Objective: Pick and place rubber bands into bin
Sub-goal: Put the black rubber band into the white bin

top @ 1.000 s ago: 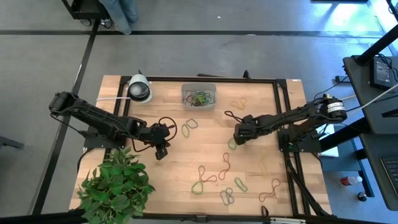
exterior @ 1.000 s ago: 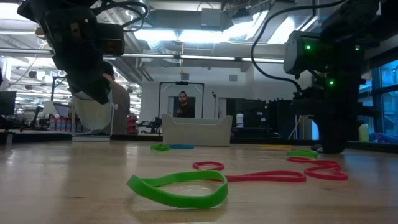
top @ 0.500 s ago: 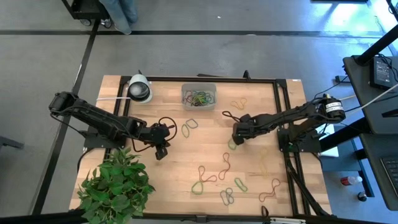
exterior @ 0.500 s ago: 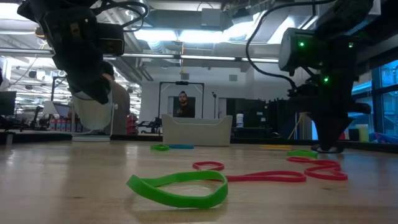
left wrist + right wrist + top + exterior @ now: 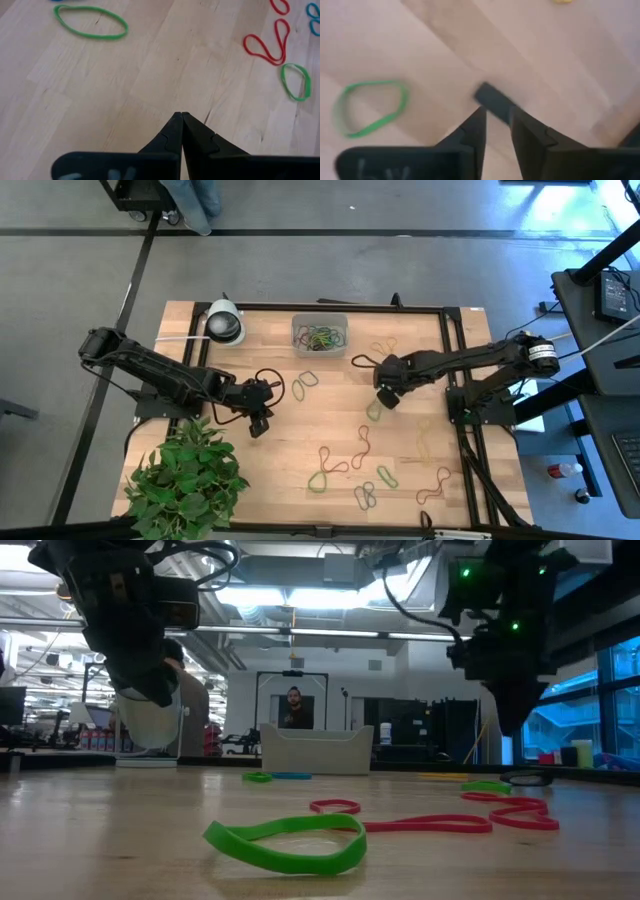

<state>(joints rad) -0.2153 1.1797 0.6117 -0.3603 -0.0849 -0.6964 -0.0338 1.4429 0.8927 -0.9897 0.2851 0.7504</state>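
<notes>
On the nearest part of the table (image 5: 290,435), a scatter of rubber bands (image 5: 352,470) is being left unpicked: thin, limp loops in green, red and tan, lying flat and mostly apart from one another. From table height, a broad green loop (image 5: 280,858) is being shown closest, one side curling up off the wood, with twisted red loops (image 5: 430,825) just behind it.

Farther in, the left gripper (image 5: 181,116) is being kept low over bare wood, well apart from the bin, its fingers pressed together on nothing.

Across from it, the right gripper (image 5: 386,396) is being held clear above the table, with a green band (image 5: 370,84) lying below and to one side. Its fingers are being held a narrow gap apart. A dark, blurred bit is being seen at their tips; whether it is being gripped cannot be told.

The step in hand is being judged as a pick on the right side, not yet a carry. The next move is being judged to call for a descent onto one loop, a pinch on a single strand, and a carry to the bin.

Farthest, at the table's back edge, the bin (image 5: 320,317) is being shown upright and pale, with a tangle of coloured bands (image 5: 322,337) already inside. Much of the task is being judged as left to do.
</notes>
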